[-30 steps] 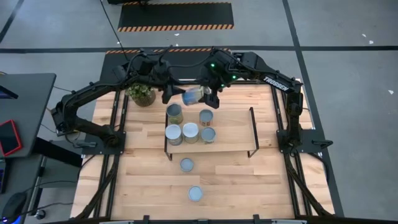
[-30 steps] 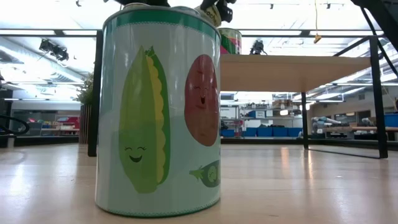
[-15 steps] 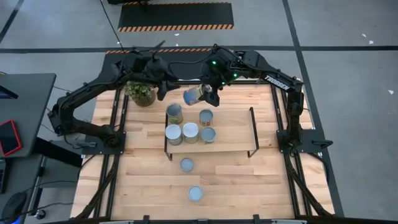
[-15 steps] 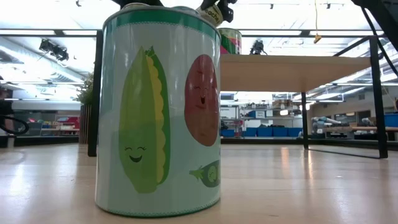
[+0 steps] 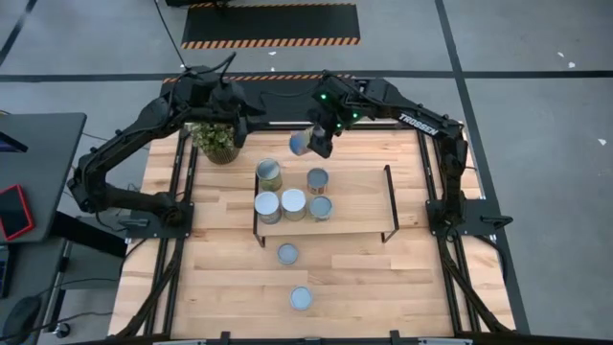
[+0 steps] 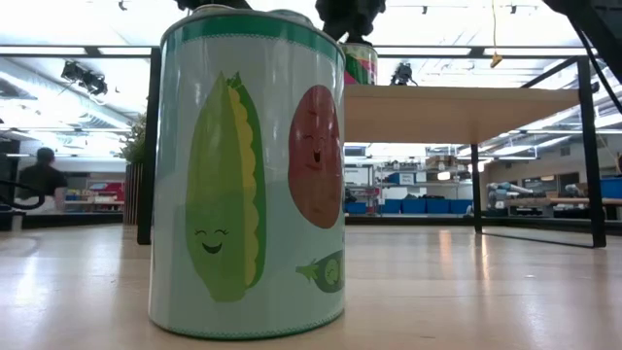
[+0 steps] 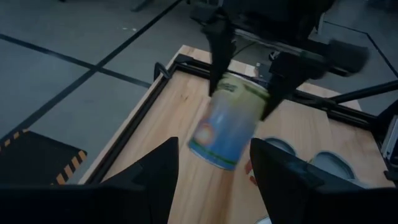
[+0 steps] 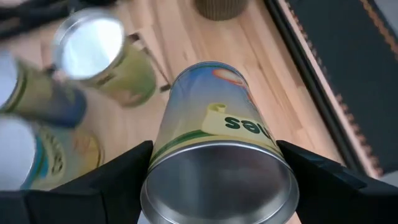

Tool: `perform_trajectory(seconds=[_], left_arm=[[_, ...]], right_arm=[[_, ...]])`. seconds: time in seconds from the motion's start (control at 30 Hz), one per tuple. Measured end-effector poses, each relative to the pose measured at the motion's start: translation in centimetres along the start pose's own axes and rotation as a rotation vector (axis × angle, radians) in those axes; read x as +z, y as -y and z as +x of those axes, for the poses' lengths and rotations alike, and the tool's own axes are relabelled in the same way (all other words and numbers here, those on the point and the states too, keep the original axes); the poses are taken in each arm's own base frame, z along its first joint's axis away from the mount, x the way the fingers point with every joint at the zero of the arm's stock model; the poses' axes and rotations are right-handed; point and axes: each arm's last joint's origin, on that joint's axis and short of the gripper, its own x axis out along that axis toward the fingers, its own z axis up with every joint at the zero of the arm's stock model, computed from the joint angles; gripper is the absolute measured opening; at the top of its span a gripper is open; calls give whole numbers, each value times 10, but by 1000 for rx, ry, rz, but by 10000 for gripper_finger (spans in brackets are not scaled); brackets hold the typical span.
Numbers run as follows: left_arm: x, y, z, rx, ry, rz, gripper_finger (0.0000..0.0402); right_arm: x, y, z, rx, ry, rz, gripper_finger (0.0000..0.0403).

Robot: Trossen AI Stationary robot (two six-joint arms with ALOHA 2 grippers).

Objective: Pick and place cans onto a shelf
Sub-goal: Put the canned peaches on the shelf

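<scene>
My right gripper [image 5: 318, 139] is shut on a green-and-blue labelled can [image 5: 301, 143], in the air over the table's far part, behind the shelf [image 5: 359, 206]. The can also shows in the left wrist view [image 7: 225, 124] and the right wrist view [image 8: 214, 143]. My left gripper [image 5: 253, 115] is open and empty, left of that can, near the plant [image 5: 217, 142]. Several cans [image 5: 293, 202] stand upright on the shelf board's left half. Two cans [image 5: 287, 253] [image 5: 301, 298] stand on the table in front of the shelf; the nearer one fills the low view [image 6: 248, 175]. My right gripper pinches the can's round side wall [image 7: 231, 87] between its two fingers [image 7: 219, 56], close to one end of the can. The fingers come slanting down from the table's far side. The can is lifted clear and tilted, its other end [image 7: 208, 155] lower.
The potted plant stands at the table's far left, beside the shelf's left black rod frame [image 5: 259, 225]. The shelf's right half [image 5: 364, 196] is bare wood. The table's near part [image 5: 383, 287] holds only the two cans.
My left gripper has drawn back from the can toward the table's far left corner. My right gripper has gone a little toward the far edge with the can and has turned, so the can has tipped from lying nearly level to standing steeper.
</scene>
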Motion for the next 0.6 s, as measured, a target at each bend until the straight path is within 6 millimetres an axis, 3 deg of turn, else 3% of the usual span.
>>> perform_trajectory(seconds=[0.1,0.43,0.6], left_arm=[[0,0,0,-2,-1,-1,204],[0,0,0,-2,0,-25,204],[0,1,0,-2,0,-44,204]], right_arm=[[-2,1,1,5,-18,56,331],[-4,-29,4,50,-30,81,329],[-4,-33,8,59,-41,78,329]])
